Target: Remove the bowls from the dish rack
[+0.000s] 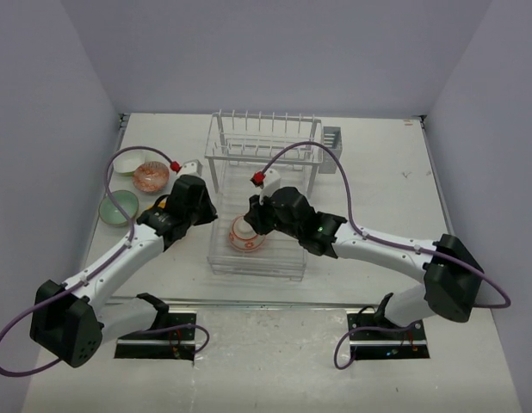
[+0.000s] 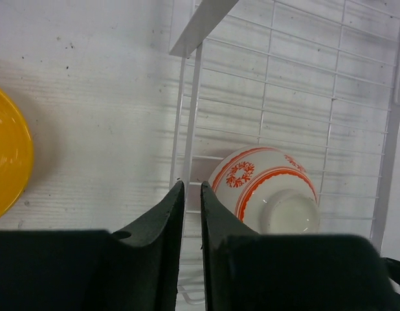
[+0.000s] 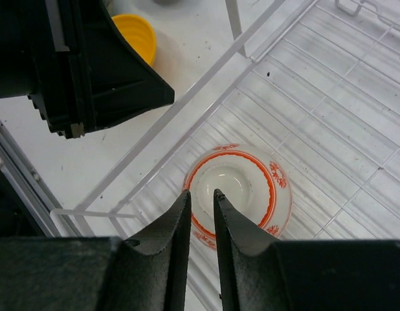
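The white table (image 1: 473, 189) is carrying the dish rack (image 1: 262, 138) toward its 12 o'clock side, with the rack's flat lower tray (image 1: 279, 258) reaching toward 6 o'clock. The right gripper (image 3: 201, 194) is hovering over the tray, jaws slightly parted and clamping nothing. The left gripper (image 2: 192, 188) is hanging just beside the rack's 9 o'clock edge, jaws also a slit apart and empty. The white bowl with orange-red pattern (image 1: 247, 234) is lying upside down on the tray, directly below the right gripper. On the table at the rack's 9 to 10 o'clock, the mint green bowl (image 1: 118, 209), a reddish bowl (image 1: 151, 175) and a pale bowl (image 1: 126, 162) are sitting. The orange-yellow bowl (image 2: 6, 155) is resting near the left gripper.
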{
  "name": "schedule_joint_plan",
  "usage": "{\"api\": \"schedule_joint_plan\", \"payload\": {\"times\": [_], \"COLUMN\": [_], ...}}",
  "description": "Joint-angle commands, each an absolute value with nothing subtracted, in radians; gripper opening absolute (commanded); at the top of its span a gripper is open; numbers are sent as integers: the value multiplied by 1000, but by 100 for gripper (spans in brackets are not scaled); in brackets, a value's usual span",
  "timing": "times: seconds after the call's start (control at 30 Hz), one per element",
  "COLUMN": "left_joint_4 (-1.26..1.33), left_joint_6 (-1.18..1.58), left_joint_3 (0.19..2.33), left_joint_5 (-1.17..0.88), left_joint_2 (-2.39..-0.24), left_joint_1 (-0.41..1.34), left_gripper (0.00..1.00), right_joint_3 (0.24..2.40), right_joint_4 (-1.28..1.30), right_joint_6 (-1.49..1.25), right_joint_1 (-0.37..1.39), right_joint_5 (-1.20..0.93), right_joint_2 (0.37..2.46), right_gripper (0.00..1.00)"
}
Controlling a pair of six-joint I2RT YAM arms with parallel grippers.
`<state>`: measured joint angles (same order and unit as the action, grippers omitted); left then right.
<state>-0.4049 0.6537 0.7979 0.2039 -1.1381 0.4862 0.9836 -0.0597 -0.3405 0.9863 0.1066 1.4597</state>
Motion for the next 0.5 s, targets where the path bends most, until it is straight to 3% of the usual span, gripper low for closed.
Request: {"api": "schedule_joint_plan", "payload": {"times": [0.0, 0.13, 0.3, 0.37, 0.47], "left_joint_4": [-399, -397, -339, -311, -292], "left_joint_6": [649, 635, 624, 629, 630], "left_joint_3": [853, 876, 887, 885, 879], "left_joint_5": [183, 131, -14, -40, -67], "left_joint_2": [-1104, -1103, -1104, -1103, -1126], "left_joint_1": [497, 512, 538, 551, 566], "left_gripper": [17, 16, 20, 24, 26], "right_joint_3": [992, 988, 919, 894, 845], "right_joint_4": [-16, 43, 15, 8, -46], "right_joint_6": [-351, -405, -431, -460, -498], "right_joint_1": [989, 989, 982, 979, 960], "right_joint_5": [135, 225, 253, 245, 215], "right_joint_2": [1434, 1433, 1427, 1414, 1385], "right_gripper": [22, 16, 18, 24, 46]}}
